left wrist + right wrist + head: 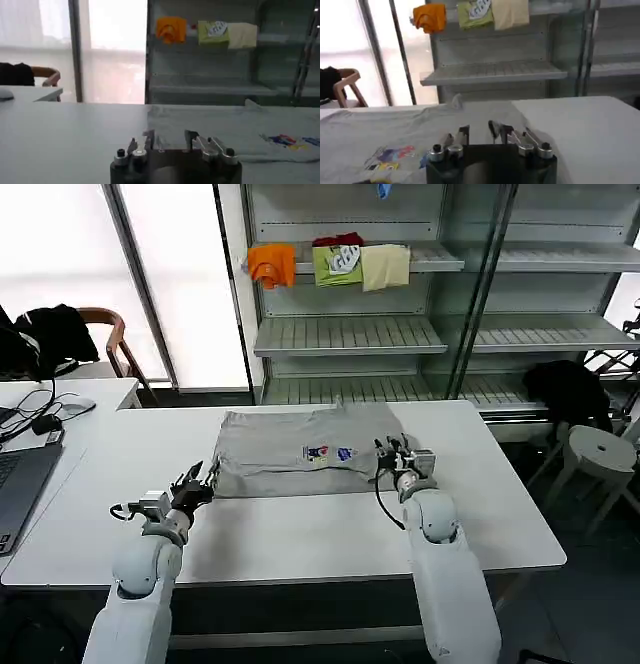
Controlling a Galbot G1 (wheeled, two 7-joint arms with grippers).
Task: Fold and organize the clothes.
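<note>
No readable text; T-shirt point(290, 449) print illegible.

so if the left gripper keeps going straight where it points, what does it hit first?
Probably the T-shirt: the left gripper, open, points low across the table at its near edge. Depth is unclear.

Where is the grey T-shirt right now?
In the head view, the grey T-shirt lies flat on the white table, toward its far edge, between the left tool and the right tool.
</note>
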